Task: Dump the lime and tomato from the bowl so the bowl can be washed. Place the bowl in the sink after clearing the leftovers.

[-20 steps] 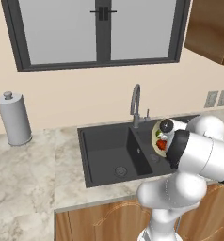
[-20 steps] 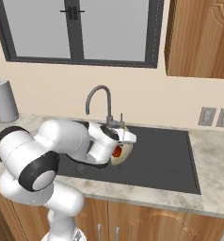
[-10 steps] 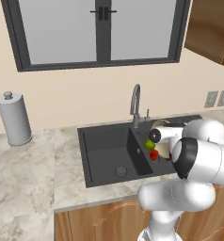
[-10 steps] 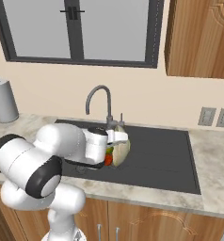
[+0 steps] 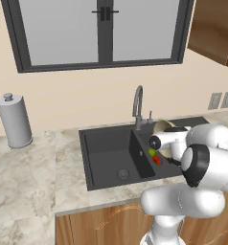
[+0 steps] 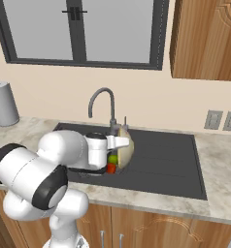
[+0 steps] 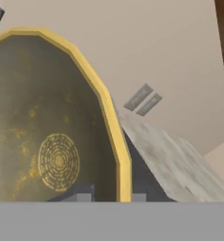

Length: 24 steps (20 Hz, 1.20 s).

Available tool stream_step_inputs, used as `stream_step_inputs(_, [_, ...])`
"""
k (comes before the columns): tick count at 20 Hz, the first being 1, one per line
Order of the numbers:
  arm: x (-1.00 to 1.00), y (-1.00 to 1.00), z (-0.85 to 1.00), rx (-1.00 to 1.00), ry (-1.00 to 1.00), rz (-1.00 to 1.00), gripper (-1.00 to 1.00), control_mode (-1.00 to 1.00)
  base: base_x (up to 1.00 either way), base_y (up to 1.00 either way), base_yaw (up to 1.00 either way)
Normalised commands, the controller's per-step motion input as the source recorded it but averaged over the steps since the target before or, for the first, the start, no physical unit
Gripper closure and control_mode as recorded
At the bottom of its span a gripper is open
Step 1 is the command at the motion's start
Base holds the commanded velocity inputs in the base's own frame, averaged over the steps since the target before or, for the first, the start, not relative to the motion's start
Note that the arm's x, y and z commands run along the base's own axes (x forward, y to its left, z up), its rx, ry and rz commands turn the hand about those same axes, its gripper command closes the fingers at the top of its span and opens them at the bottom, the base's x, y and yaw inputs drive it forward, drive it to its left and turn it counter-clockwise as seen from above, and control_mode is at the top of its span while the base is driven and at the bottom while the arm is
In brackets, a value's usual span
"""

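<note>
Tipping is well under way over the sink [image 5: 106, 153]. Reading the left base view from left to right with the faucet [image 5: 137, 103] as the landmark: the deep basin lies left of and in front of the faucet, with nothing of the task in it that I can see. Just right of the faucet and a little nearer the camera, the bowl [image 5: 162, 128] is turned steeply on its side in the gripper [image 5: 169, 143]. The lime [image 5: 152, 152] and the tomato [image 5: 156, 161] are below its lowered rim, outside the bowl, over the sink's right part beside the basin's edge; whether they are falling or already resting I cannot tell.

In the right base view the same order holds: the faucet [image 6: 104, 104], then the lime [image 6: 112, 158] above the tomato [image 6: 110, 168], then the upended bowl [image 6: 126, 147]. The hand view looks into the bowl [image 7: 48, 122]; its inside is bare of fruit, and the finger tips straddle its yellow rim, so the fingers appear clamped on the rim.

By my reading, the dumping is done or nearly so. What is left is to lower the bowl into the sink and let go of it.
</note>
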Motion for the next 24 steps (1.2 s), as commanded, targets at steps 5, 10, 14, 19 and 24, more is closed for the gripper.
stream_step_inputs(5, [-0.04,-0.10,0.63,0.05,-0.13,-0.09,1.00,-1.00,0.00,0.00,0.00])
stream_step_inputs(10, [-0.35,0.00,0.49,0.28,0.04,-0.02,1.00,-1.00,0.00,0.00,0.00])
stream_step_inputs(14, [-0.34,0.00,0.56,0.38,0.11,0.00,1.00,-1.00,0.00,0.00,0.00])
stream_step_inputs(19, [-0.32,0.11,0.44,0.41,0.22,0.00,1.00,-1.00,0.00,0.00,0.00])
stream_step_inputs(24, [-0.05,0.63,0.14,0.39,0.35,0.01,1.00,-1.00,0.00,0.00,0.00])
